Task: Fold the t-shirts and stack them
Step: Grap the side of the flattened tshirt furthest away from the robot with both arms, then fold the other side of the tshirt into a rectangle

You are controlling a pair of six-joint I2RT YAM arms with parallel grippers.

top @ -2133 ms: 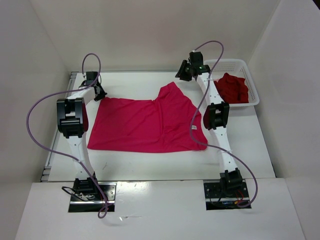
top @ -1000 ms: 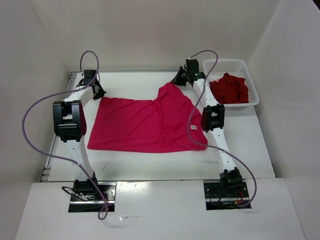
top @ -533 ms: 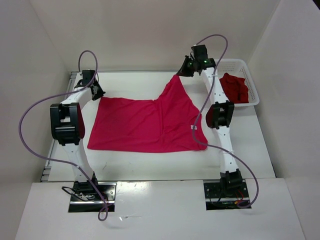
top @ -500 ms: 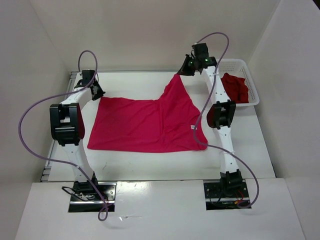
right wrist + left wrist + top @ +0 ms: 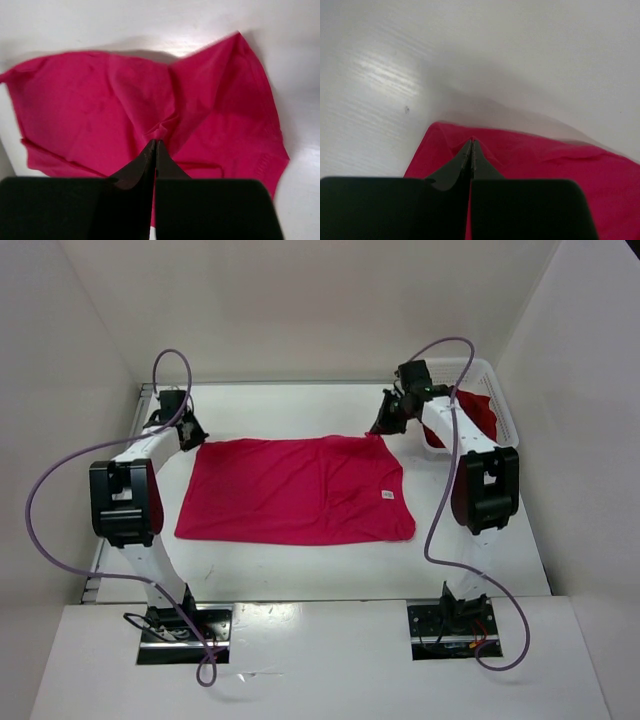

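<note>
A bright magenta-pink t-shirt (image 5: 295, 490) lies spread flat in the middle of the table. My left gripper (image 5: 193, 440) is shut on its far left corner (image 5: 472, 141). At the far right corner, my right gripper (image 5: 381, 429) is shut on a pinch of the same cloth (image 5: 161, 131), held just above the table. A dark red t-shirt (image 5: 478, 412) sits crumpled in the basket, partly hidden behind my right arm. The light pink one is out of view.
A white mesh basket (image 5: 505, 435) stands at the far right corner of the table. White walls close in the table on three sides. Purple cables loop above both arms.
My right gripper has carried the raised far right corner of the magenta shirt outward to the right and down, and the shirt's far edge now lies straight. The left gripper has stayed put.
</note>
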